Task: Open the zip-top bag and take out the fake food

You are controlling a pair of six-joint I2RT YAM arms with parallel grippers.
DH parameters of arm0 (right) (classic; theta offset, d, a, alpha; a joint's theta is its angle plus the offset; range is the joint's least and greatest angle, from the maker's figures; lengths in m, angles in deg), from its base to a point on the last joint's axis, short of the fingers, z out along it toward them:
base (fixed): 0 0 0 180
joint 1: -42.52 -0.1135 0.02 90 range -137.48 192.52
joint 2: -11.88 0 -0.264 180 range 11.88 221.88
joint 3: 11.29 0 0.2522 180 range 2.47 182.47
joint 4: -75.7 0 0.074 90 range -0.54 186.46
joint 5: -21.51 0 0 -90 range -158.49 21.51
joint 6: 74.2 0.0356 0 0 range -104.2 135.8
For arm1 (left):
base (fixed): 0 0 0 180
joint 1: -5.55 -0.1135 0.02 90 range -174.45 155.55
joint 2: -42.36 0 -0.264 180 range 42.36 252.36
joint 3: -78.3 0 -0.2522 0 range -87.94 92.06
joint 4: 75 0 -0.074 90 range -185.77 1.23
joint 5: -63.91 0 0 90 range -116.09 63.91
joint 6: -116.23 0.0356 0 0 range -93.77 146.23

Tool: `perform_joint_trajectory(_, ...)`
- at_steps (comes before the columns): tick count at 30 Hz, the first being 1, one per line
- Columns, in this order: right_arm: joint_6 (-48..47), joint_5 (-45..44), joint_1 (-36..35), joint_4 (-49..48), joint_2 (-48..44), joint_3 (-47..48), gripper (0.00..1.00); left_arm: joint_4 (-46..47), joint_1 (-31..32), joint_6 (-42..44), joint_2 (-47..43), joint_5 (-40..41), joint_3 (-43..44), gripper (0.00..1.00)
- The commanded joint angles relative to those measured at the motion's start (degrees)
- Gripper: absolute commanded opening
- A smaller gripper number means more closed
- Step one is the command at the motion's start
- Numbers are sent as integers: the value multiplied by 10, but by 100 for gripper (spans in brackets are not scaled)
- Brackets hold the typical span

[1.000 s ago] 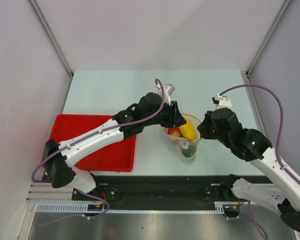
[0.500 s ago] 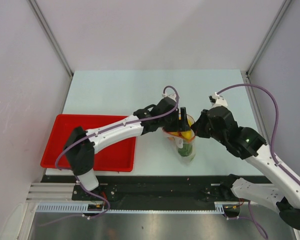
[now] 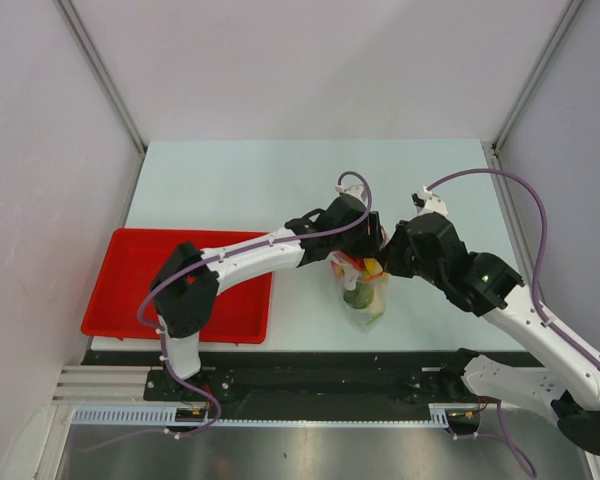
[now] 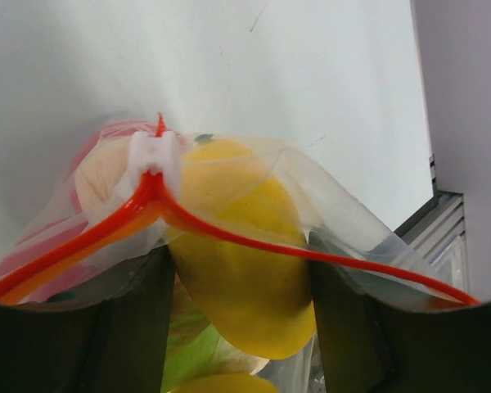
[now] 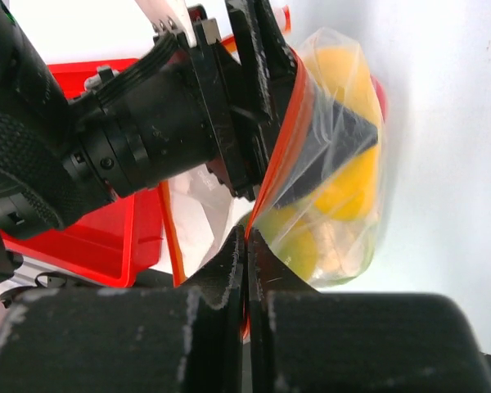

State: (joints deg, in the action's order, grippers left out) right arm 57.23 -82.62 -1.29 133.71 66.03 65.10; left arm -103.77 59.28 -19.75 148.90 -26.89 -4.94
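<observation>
A lab booth, with white panels [image 3: 310, 60] and metal posts [image 3: 100, 75].

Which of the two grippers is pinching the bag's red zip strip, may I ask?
The right gripper: it is shut on the zip-top bag's strip, while the left gripper stands open at the mouth.

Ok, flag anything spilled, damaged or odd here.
Nothing spilled or damaged. The fake food is inside the zip-top bag, whose red zip mouth is stretched lopsided between the right fingers' pinch and the left fingers spread at its mouth.
</observation>
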Motion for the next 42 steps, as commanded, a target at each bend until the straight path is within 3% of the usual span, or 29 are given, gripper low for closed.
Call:
perform_joint_trajectory(1, 7, -10, 4, 11, -23, 1, 0, 45, -14, 29, -4, 30, -16, 52)
perform_joint_trajectory(2, 1, -11, 6, 15, -25, 1, 0, 51, -18, 30, -6, 29, -26, 41)
perform_joint_trajectory(10, -28, -31, 20, 36, -37, -7, 0, 17, -17, 90, -46, -15, -6, 0)
perform_joint_trajectory(22, -120, -90, 43, 42, -42, -27, 0, -49, 10, 133, -187, -66, -3, 0)
perform_joint_trajectory(27, -137, -79, 54, 28, -53, -37, 0, -44, 11, 137, -289, -45, -44, 0)
perform_joint_trajectory(33, -128, -65, 57, 18, -47, -51, 0, -120, 7, 127, -422, 74, -98, 0)
perform_joint_trajectory(38, -126, -47, 59, -5, -54, -52, 0, -224, -80, 85, -496, 99, -177, 0)
perform_joint_trajectory(42, -133, -50, 61, -13, -56, -52, 0, -295, -157, 114, -542, 105, -243, 0)
